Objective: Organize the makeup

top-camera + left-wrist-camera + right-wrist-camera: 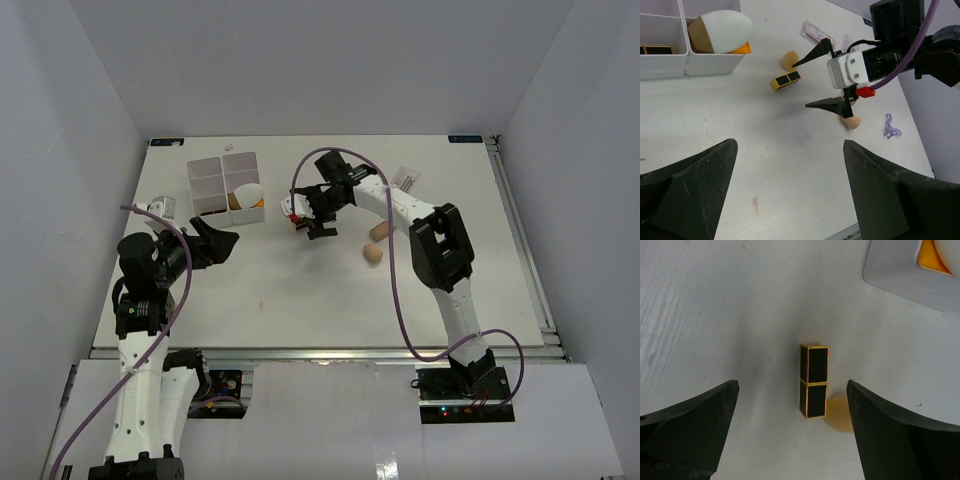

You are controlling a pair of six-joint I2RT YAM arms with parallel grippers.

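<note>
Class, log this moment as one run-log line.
right gripper: jaws open over lipstick tube lying on table | left gripper: jaws open, empty | white compartmented box: partly filled

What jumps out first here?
The right claw hangs open right over a black-and-gold lipstick lying on the table, a sponge beside it. At the table's far left, the white box holds a bulky white-and-tan item.
</note>
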